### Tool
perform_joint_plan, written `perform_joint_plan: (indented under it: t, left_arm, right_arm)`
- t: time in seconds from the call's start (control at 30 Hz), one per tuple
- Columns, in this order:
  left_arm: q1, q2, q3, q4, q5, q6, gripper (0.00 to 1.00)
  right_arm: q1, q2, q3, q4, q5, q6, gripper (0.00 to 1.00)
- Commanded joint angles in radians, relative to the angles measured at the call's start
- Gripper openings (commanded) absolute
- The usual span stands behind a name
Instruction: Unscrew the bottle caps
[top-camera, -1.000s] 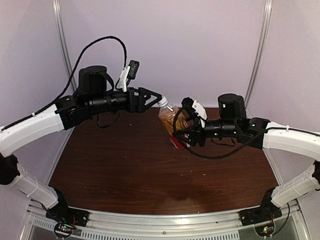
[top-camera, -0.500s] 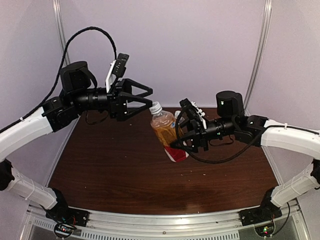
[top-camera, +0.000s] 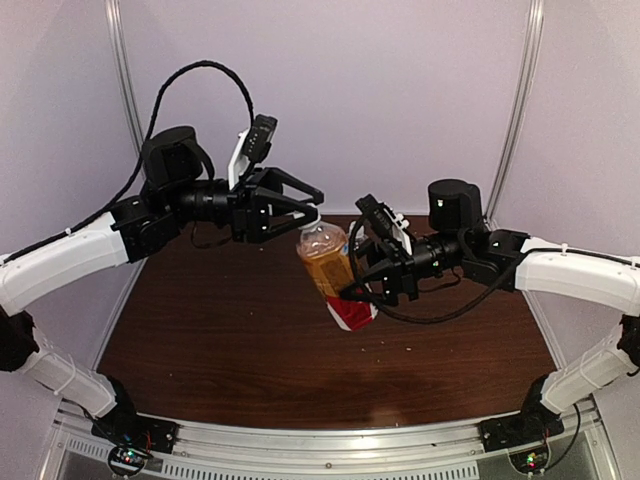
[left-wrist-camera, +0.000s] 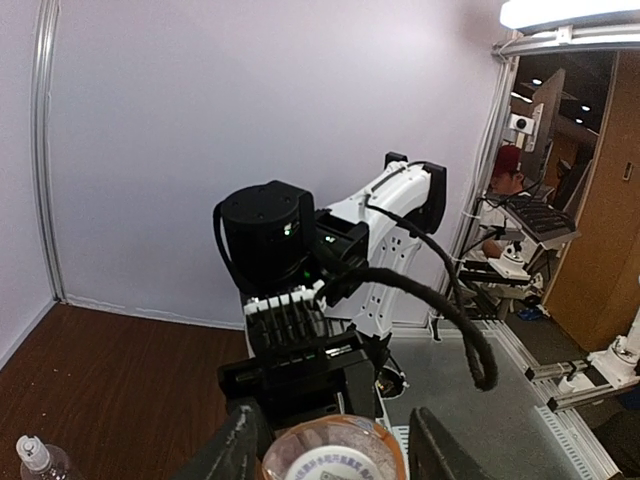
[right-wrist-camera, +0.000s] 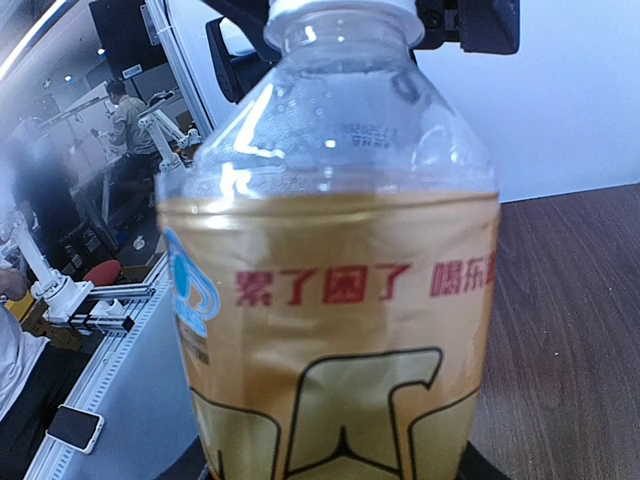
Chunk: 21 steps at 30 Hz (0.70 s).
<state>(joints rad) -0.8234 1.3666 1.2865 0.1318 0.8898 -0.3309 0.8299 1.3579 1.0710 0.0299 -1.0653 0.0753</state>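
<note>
Rail of pale metal (top-camera: 320, 442) runs along the near edge, carrying both arm bases (top-camera: 128, 428). Beyond it lies the dark brown wooden table (top-camera: 230, 330).

Above the middle of the table hangs the small plastic bottle of amber-orange liquid with a red label (top-camera: 322, 262). It is tilted so that its neck leans up and to the left, clear of the wood. The right gripper (top-camera: 352, 284) is clamped on the lower body of this amber bottle, its fingers partly closed against the sides, and carries it off the table.

In the right wrist view the bottle fills the frame, with red characters across its label and liquid up to the shoulder. Its whitish plastic screw cap (right-wrist-camera: 340, 10) sits on the neck.

The left gripper (top-camera: 309, 216) reaches in from the left with its black fingers (left-wrist-camera: 238, 448) on either side of that cap. They do not press on it yet.

A clear, colourless plastic bottle (left-wrist-camera: 42, 466), its own whitish cap (left-wrist-camera: 27, 446) on, stands on the table; it shows at the lower left corner of the left wrist view and, partly hidden behind the amber bottle and the right gripper, in the top external view. Farthest back is the plain pale wall (top-camera: 400, 100).
</note>
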Motion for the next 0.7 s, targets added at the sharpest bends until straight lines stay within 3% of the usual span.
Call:
perform_joint_plan:
  t: [0.0, 0.23, 0.37, 0.5, 0.67]
  left_arm:
    - [0.003, 0.01, -0.012, 0.091, 0.044, -0.035, 0.49]
    - [0.004, 0.014, -0.03, 0.097, 0.034, -0.051, 0.29]
    - [0.003, 0.012, -0.035, 0.069, -0.019, -0.067, 0.21]
    - [0.001, 0.015, -0.019, 0.002, -0.228, -0.13, 0.16]
    - [-0.033, 0.013, 0.005, -0.119, -0.621, -0.288, 0.2]
  right_arm:
    - [0.001, 0.0, 0.024, 0.036, -0.026, 0.006, 0.4]
    - [0.002, -0.006, 0.021, 0.019, 0.029, -0.01, 0.39]
    - [0.001, -0.015, 0.035, -0.021, 0.149, -0.041, 0.38]
    - [0.0, -0.02, 0.052, -0.113, 0.36, -0.1, 0.38]
    - [0.007, -0.02, 0.017, -0.098, 0.657, -0.171, 0.38]
